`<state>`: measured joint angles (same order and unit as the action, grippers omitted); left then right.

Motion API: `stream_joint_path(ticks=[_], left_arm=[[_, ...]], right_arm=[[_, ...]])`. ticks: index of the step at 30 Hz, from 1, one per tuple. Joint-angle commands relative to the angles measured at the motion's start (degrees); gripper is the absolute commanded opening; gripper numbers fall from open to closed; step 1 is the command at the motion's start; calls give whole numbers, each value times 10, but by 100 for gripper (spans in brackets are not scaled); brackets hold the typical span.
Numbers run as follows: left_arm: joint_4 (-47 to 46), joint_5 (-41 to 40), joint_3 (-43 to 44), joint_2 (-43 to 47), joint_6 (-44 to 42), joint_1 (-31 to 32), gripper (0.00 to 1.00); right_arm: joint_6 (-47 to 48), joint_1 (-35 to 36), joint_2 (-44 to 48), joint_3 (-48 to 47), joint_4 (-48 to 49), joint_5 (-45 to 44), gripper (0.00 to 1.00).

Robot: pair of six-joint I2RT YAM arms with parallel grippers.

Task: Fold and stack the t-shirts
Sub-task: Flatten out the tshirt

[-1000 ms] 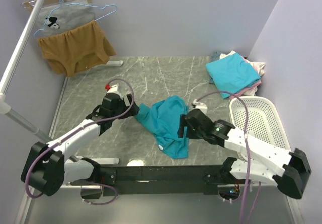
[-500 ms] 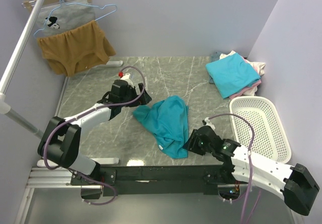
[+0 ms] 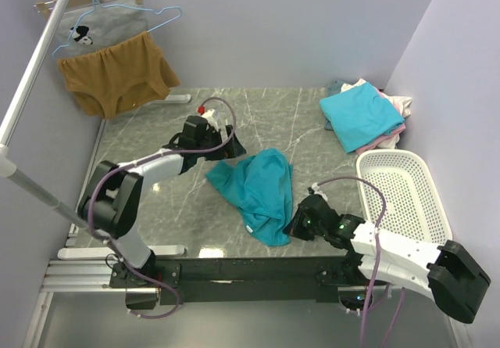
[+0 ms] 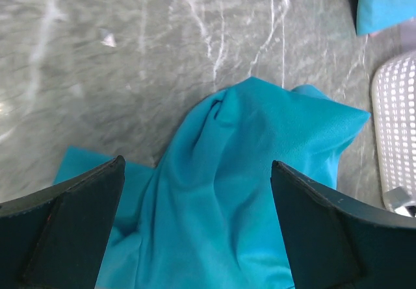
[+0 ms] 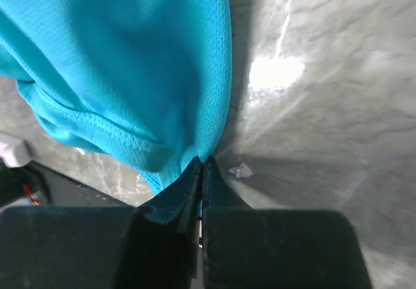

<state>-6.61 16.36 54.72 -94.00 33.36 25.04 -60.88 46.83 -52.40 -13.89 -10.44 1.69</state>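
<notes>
Hem of teal t-shirt (image 3: 262, 184) sits pinched in right pincer (image 5: 203, 162); left pincer (image 4: 197, 165) gapes over far edge.

Teal t-shirt (image 3: 262, 188), grey veined table (image 3: 266, 113)

Table layout, seen from behind the arm bases

Crumpled tee (image 3: 258, 191) lies at ctr of table (image 3: 156, 199), btwn the two arms. Left gripper (image 3: 228, 154) sits at the tee's far-L edge, w/ a finger either side of the cloth in the wrist view. Right gripper (image 3: 293, 227) sits at the tee's near-R edge, tips touching the hem, close to the table's front edge. Stack of folded tees (image 3: 361, 116) is in the far-R corner, well apart from the crumpled tee. Basket (image 3: 402, 199) is just in front of the stack, along the R edge. Hung garments (image 3: 117, 74) are beyond the far-L corner, one in front of the other, beside a slanting rail (image 3: 31, 74).
</notes>
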Motion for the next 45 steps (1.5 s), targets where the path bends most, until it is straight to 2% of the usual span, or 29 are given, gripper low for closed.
stream_joint_path(ticks=[1, 6, 9, 12, 16, 18, 19, 20, 21, 22, 26, 29, 30, 32, 33, 37, 40, 42, 45], left_arm=[[-18, 79, 55, -62, -24, 0, 100], [14, 136, 116, -127, -44, 1, 99], [24, 177, 136, -157, -59, 5, 100], [35, 219, 158, -196, -74, 13, 99], [12, 347, 172, -246, -74, 25, 99], [-10, 376, 174, -266, -71, 35, 99], [-20, 385, 174, -270, -67, 37, 95], [-32, 400, 171, -273, -61, 39, 69], [-53, 402, 169, -274, -46, 40, 39], [-55, 400, 167, -271, -41, 41, 3], [4, 307, 180, -228, -68, 39, 1], [41, 216, 167, -151, -66, 27, 1], [54, 136, 165, -104, -68, 20, 1], [90, 57, 152, -52, -72, 14, 1], [97, -12, 145, 3, -73, 10, 1], [95, -148, 96, 152, -84, 5, 1], [97, -181, 69, 238, -92, 5, 1], [139, -178, 61, 269, -86, 5, 1], [172, -152, 4, 297, -45, 9, 1]], right_arm=[[17, 0, 66, -65, -105, -82, 0], [9, -2, 171, -154, -302, -223, 0], [15, -9, 208, -182, -352, -245, 0], [21, -13, 207, -190, -363, -250, 0], [46, -19, 178, -198, -339, -252, 0], [75, -31, 148, -211, -315, -253, 0], [87, -37, 137, -217, -308, -254, 0], [100, -52, 124, -234, -301, -254, 0], [125, -60, 101, -243, -287, -254, 0], [138, -67, 89, -255, -282, -254, 0], [204, -103, 35, -335, -242, -253, 0], [257, -143, -24, -408, -228, -234, 0], [281, -154, -56, -429, -224, -233, 0], [305, -162, -86, -491, -216, -232, 0], [326, -166, -117, -515, -216, -229, 0], [388, -172, -187, -649, -222, -235, 0], [430, -171, -223, -711, -244, -212, 0], [440, -172, -234, -719, -274, -198, 0], [444, -163, -223, -656, -289, -115, 0]])
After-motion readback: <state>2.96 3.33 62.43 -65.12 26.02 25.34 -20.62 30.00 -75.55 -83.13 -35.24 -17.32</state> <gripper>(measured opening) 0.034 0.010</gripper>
